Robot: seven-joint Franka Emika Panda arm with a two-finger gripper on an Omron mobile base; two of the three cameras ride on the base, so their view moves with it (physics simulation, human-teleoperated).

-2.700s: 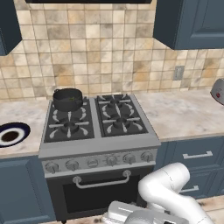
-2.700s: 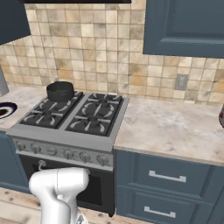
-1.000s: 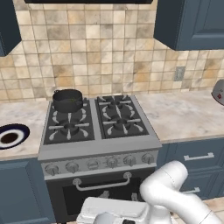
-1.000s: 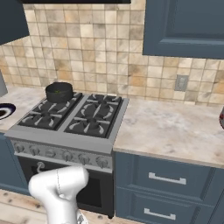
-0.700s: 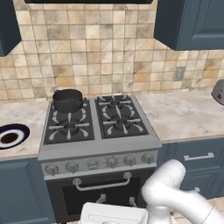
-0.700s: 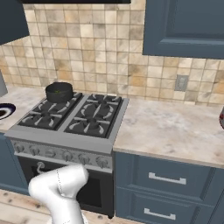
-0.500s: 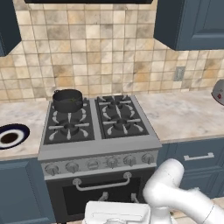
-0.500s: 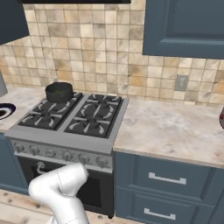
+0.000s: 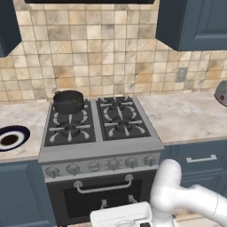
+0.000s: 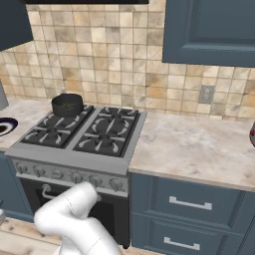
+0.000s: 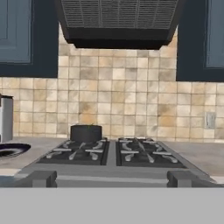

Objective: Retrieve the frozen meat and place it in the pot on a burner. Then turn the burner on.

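Dark grey pot (image 9: pixel 68 102) on rear-left burner (image 9: pixel 69 107), arm low before oven, jaws' state unclear.

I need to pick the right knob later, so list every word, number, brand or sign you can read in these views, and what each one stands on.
No text can be read in any view.
Stove knobs: no marks can be made out; too small to tell.
Pot: plain, no label.
Plate: dark blue rim, no writing.
Wall outlet: blank.
Cabinet doors and tiles: no lettering.
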